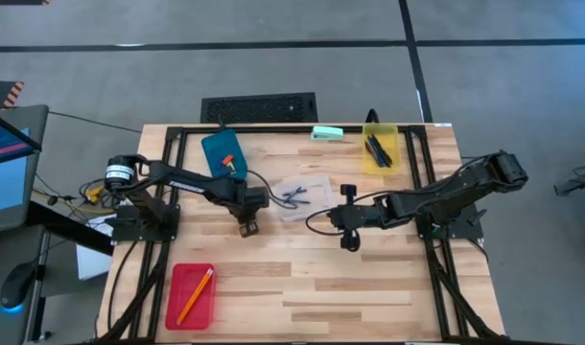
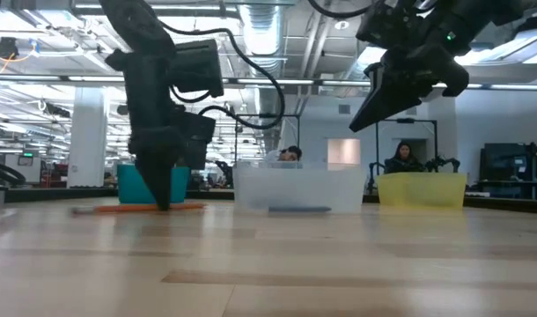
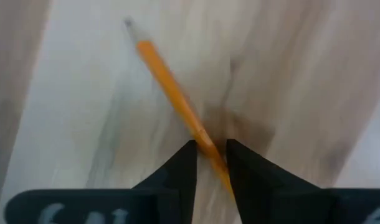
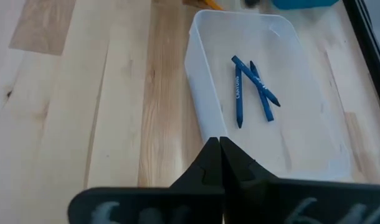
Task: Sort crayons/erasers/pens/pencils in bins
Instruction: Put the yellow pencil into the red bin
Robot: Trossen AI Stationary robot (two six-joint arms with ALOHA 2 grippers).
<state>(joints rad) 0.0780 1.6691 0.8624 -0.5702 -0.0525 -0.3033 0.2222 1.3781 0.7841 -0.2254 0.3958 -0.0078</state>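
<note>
- Pale wooden plank table [image 1: 350,287] fills the frame's centre.
- Red plastic bin [image 1: 191,294] lower left; blue bin [image 1: 222,153], clear bin [image 1: 304,197], yellow bin [image 1: 380,149] across the top.
- Flat mint-green object [image 1: 327,133] top centre.
- Orange pencil [image 3: 171,93] lies on the wood.

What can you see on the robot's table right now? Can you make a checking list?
Surface: wooden table, mostly bare in front.
Job's things: red bin holds a pencil; blue bin holds erasers; yellow bin holds pens; clear bin holds three blue crayons.
Clutter: mint-green object at the far edge.
Hands: left hand down at the table, fingers around an orange pencil; right hand shut, empty, raised near the clear bin.
Cables: black cables along both arms.
Surroundings: people sitting in the room behind.
</note>
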